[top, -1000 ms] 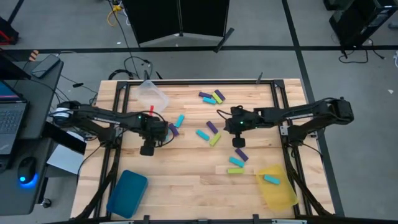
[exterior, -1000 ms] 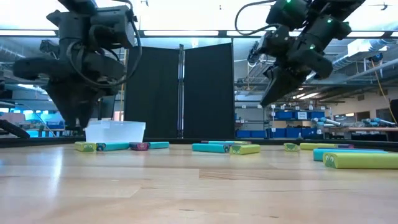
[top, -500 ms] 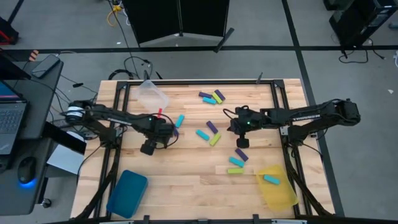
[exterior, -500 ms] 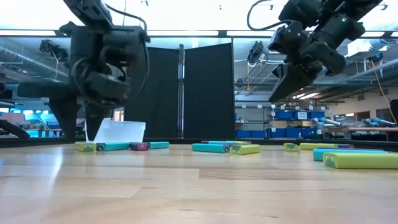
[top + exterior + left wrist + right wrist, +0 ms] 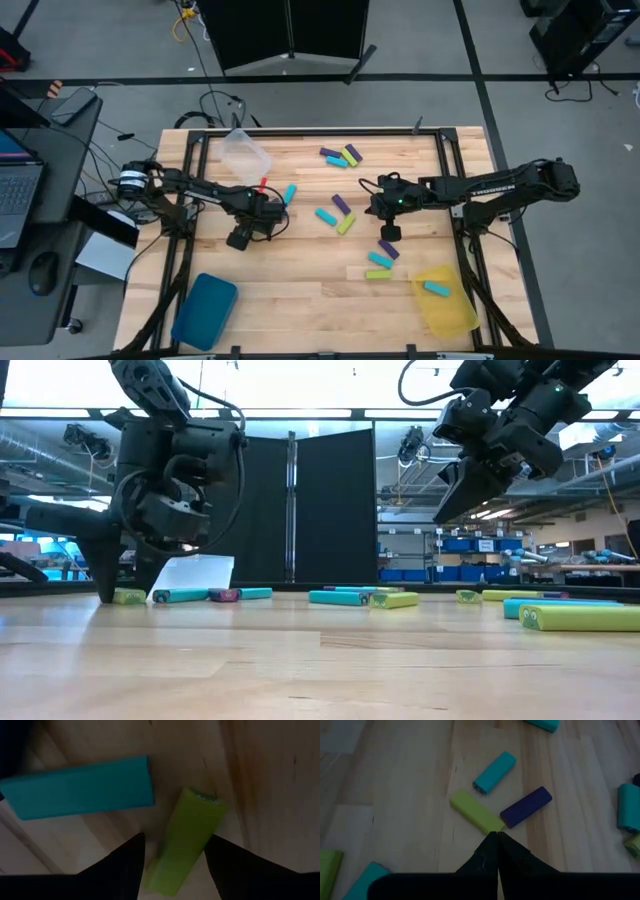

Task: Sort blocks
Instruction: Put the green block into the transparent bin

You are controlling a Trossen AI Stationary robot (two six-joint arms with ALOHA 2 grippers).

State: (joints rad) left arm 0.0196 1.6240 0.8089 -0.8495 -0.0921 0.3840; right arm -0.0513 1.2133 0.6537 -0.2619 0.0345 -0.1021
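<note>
The left gripper [image 5: 172, 857] is down at the wooden table [image 5: 300, 290], left of the middle. Its two dark fingers [image 5: 120, 870] are about half open, one on each side of a small yellow-green oblong block [image 5: 185, 837] that lies flat on the wood. They're straddling it, not squeezing it, and I can't tell if they actually touch. A cyan oblong block [image 5: 80, 787] lies just beside that one. From above, another cyan block [image 5: 289, 193] sits just right of the gripper body.

The right gripper [image 5: 497, 845] hangs above the table right of the middle, fingers pinched together with nothing between them. Beyond its tips are a yellow-green block [image 5: 476, 811] and a purple block [image 5: 526, 807] touching at one end, with a cyan block [image 5: 494, 772] close by.

The rest of the blocks are scattered over the middle: a cluster [image 5: 340, 156] toward the far edge and a few [image 5: 380, 262] nearer the front on the right. One cyan block [image 5: 436, 288] already lies in the yellow tray [image 5: 450, 312] at the near right corner. A teal tray [image 5: 205, 310] is near left and a clear tray [image 5: 244, 155] is far left.
</note>
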